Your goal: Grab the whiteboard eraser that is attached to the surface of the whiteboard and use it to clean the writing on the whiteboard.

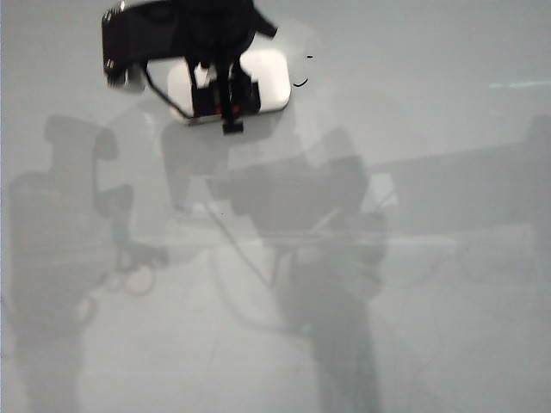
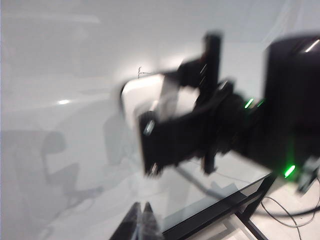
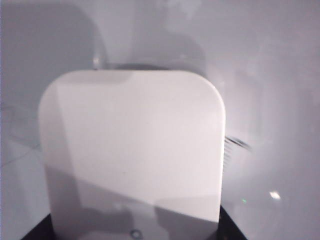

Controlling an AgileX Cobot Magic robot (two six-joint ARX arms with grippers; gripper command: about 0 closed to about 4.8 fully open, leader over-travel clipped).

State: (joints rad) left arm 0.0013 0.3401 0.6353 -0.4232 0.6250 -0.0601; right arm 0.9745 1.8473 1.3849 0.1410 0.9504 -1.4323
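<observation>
Exterior view shows the large glossy pale grey-white whiteboard (image 1: 448, 284) filling the frame, its near part covered only by soft grey shadows and reflections. Farther away, at the far edge left of centre, the right gripper (image 1: 225, 96) on its black arm sits over the white rounded-corner rectangular whiteboard eraser (image 1: 269, 79), which lies flat on the board. Its fingers stand apart along the eraser's sides and appear clamped on it, though motion blur leaves the contact itself unclear. Just right of the eraser, a few thin black strokes of the handwritten writing (image 1: 300, 83) remain on the board, touching nothing. Right wrist view looks straight onto the eraser's white face (image 3: 132, 150), with dark streaks of writing (image 3: 235, 143) showing just past one of its edges. Left wrist view, from well to the side, shows the blurred right arm on the eraser (image 2: 145, 92) and a small mark of writing (image 2: 142, 73) beyond it; the left gripper (image 2: 142, 225) barely enters at the frame's edge, fingers seemingly close together, though I cannot tell for sure.
</observation>
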